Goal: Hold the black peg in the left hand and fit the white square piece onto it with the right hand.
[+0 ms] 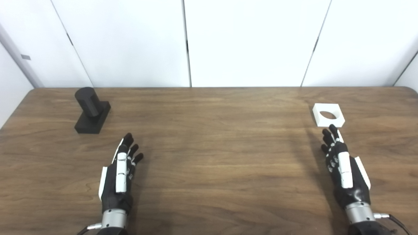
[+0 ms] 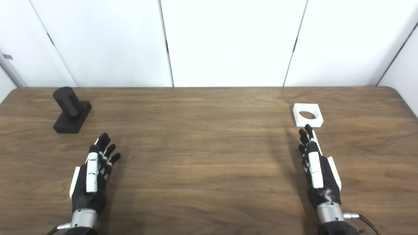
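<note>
The black peg [image 1: 90,110], a short cylinder on a square black base, stands at the far left of the wooden table [image 1: 209,156]. My left hand [image 1: 120,173] lies open below and to the right of it, well apart, fingers stretched forward. The white square piece [image 1: 328,115] with a round hole lies flat at the far right. My right hand [image 1: 343,168] is open just in front of that piece, its fingertips [image 1: 333,129] almost at the near edge. Neither hand holds anything.
White wall panels [image 1: 251,42] close off the table's far edge. Between the two hands the brown tabletop shows only bare wood.
</note>
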